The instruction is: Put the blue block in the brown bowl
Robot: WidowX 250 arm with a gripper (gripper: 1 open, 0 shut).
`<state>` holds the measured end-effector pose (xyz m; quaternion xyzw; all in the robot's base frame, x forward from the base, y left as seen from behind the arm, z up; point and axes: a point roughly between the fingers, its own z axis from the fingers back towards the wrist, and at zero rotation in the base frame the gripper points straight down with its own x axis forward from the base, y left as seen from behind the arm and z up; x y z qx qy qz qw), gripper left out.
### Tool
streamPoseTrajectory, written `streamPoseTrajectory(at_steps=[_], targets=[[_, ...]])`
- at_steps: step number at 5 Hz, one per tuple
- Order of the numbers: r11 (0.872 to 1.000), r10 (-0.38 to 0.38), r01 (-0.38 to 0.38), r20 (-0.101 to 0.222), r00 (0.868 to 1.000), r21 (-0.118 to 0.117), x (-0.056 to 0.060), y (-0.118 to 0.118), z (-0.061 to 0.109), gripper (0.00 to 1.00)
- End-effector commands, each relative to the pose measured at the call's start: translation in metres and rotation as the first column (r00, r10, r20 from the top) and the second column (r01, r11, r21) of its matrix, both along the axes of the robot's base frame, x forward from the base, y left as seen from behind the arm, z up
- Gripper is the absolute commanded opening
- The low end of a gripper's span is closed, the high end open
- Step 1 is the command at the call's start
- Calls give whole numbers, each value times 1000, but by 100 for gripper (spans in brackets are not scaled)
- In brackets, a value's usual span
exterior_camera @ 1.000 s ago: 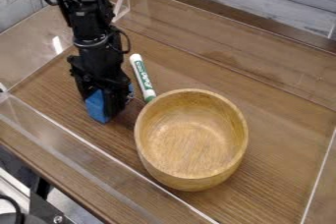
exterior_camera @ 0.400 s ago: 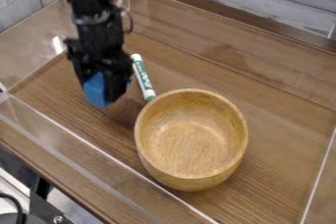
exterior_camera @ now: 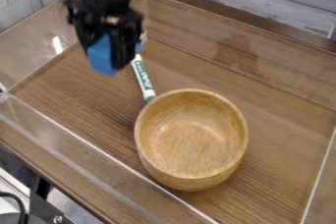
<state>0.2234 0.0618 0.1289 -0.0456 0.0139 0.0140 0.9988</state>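
Blue block [exterior_camera: 101,56] — held in the jaws [exterior_camera: 102,43] — no readable writing.Blue block [exterior_camera: 101,56] — jaws [exterior_camera: 102,47] gripping it — hangs above the table [exterior_camera: 79,105].

Indeterminate room, wooden tabletop [exterior_camera: 269,85] only

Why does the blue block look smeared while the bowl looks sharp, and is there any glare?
In the camera view, the blue block is soft-edged, as is the dark gripper around it, which suggests motion blur; the bowl and the marker have crisper edges. Same view: a pale sheen lies on the clear plastic at left, and the bowl's inside is softly shaded.
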Motion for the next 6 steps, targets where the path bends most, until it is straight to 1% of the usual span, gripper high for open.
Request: streamPoseTrajectory(at_steps=[1,3,4,5,6], targets=[[1000,-26,26,50,998,3,-1,-16,29,0],[998,-66,66,34,997,-10,-17,-49,32,0],[996,-86,86,23,996,-13,-27,-71,29,0],[995,-98,98,20,995,-12,-34,-94,24,0],[995,-95,96,19,995,-9,-38,-115,17,0]])
